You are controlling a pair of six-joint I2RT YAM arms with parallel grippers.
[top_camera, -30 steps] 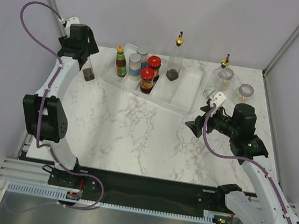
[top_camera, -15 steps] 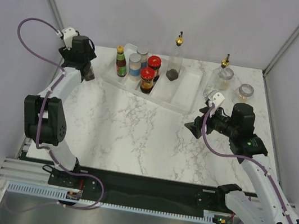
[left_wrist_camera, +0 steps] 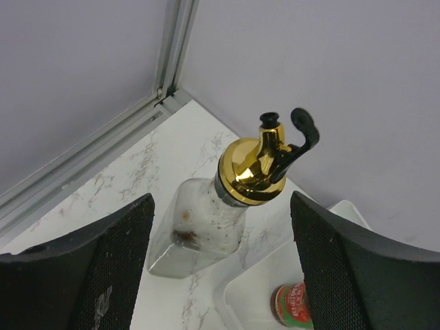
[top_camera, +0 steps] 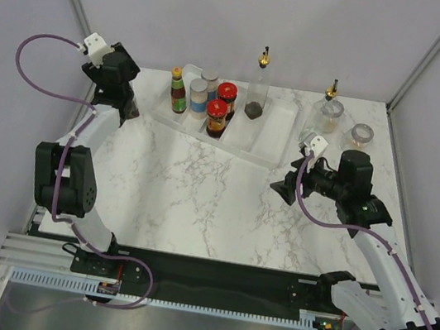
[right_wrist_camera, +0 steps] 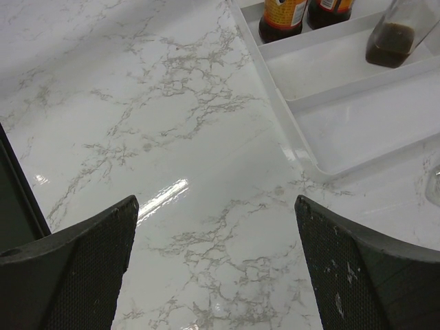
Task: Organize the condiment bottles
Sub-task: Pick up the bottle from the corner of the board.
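EDITOR: Now, where does the corner cruet [left_wrist_camera: 251, 172] stand against the left hand [left_wrist_camera: 221, 206]?

PHOTOGRAPHER: Straight below and ahead of it, in line with the gap between the two fingers, which are spread wide and touch nothing. It stands upright on the desk [top_camera: 200, 187], gold spout uppermost, at the far left corner.

EDITOR: And the right hand [right_wrist_camera: 216, 206]?

PHOTOGRAPHER: Wide too, and carrying nothing. It hangs over bare marble off the tray's near right end, well apart from that cruet. The left arm is plainly the nearer.

EDITOR: Where would the cruet go?

PHOTOGRAPHER: The white tray [top_camera: 272, 140] lies just beside it, to its right, holding a sauce bottle [top_camera: 179, 91], spice jars [top_camera: 198, 95], red-lidded jars [top_camera: 226, 92] and a tall cruet [top_camera: 257, 95]. A pinch across the glass body, a lift and a short carry right looks the likely call.

EDITOR: Room to work?

PHOTOGRAPHER: Tight. Two walls and a metal frame post [left_wrist_camera: 175, 48] meet close behind. The marble is glossy and the glass slick, so I judge a narrow upright bottle could tip if one finger lands first. A third cruet [top_camera: 329, 109] and a silver-lidded jar [top_camera: 361, 135] stand outside the tray at far right, nearer the right hand.
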